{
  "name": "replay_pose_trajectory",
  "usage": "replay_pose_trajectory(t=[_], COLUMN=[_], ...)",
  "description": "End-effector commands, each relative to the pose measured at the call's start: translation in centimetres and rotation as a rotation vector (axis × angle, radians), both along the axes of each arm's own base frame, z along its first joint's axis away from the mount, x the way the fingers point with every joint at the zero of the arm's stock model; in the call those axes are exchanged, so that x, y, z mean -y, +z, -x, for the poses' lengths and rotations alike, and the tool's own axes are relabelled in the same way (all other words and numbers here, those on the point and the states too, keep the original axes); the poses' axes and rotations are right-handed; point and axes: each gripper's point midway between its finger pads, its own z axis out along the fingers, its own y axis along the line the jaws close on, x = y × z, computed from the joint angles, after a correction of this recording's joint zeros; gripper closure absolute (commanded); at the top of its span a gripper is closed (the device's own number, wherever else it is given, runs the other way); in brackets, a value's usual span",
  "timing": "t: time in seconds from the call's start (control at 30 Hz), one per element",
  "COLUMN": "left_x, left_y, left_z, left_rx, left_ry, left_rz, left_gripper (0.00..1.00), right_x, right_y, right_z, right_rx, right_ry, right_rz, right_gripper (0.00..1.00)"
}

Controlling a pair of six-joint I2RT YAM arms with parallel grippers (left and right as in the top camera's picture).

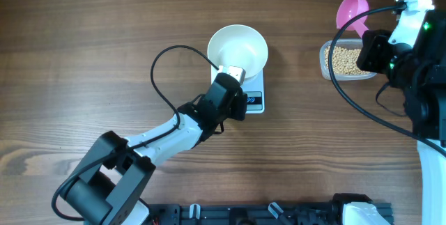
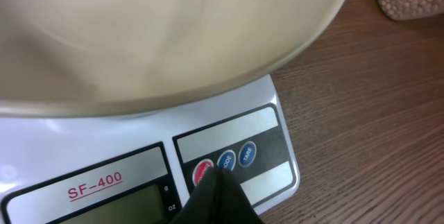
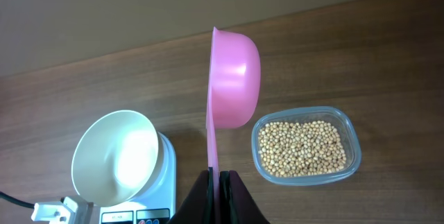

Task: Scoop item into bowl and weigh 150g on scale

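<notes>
- The scoop (image 3: 236,78) is standing on edge in the right gripper (image 3: 218,180). Its long axis is running straight away from the fingers, handle at the fingertips and cup at the far end.
- In the right wrist view the cup's mouth is facing left, toward the bowl (image 1: 237,48), and its rounded back is facing right (what is inside the cup is not showing).
- The right jaws are pinching tight on the thin handle.
- The beans (image 3: 302,148) are lying in a clear tub (image 3: 352,148), below and to the right of the scoop's cup in that view. The scoop is hanging clear of them, not touching.
- The bowl is sitting upright on the scale (image 1: 256,86), mouth up and white inside, with no beans in it. Its rim is overhanging the scale's far edge.
- The scale's display and button edge is facing the left arm.
- The left gripper (image 2: 218,180) is pressed shut and holding nothing. Its tip is moving just above the dark button panel, between the red and blue buttons, just under the bowl's near rim.
- Scale and tub are sitting well apart, with bare table (image 1: 104,44) between them. More open wood is lying left of the scale, and the tub is sitting below the right gripper.
</notes>
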Motion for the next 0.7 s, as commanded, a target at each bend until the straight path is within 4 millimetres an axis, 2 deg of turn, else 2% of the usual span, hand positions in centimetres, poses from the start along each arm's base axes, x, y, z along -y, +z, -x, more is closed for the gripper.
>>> replay_pose_trajectory(t=[0.0, 0.1, 0.67], left_x=[-0.05, -0.13, 0.51], left_y=[-2.30, -3.04, -2.21], left_z=[0.76, 0.85, 0.08], left_rx=[-0.051, -0.064, -0.022], left_ry=[-0.012, -0.012, -0.012], left_rz=[-0.028, -0.039, -0.005], left_gripper=[0.96, 0.96, 0.96], right_x=[0.12, 0.12, 0.12], right_y=[0.27, 0.25, 0.26], right_z=[-0.21, -0.19, -0.20], right_rx=[0.010, 0.009, 0.009], right_ry=[0.009, 0.009, 0.009], right_rz=[0.016, 0.016, 0.016], right_gripper=[0.96, 0.96, 0.96])
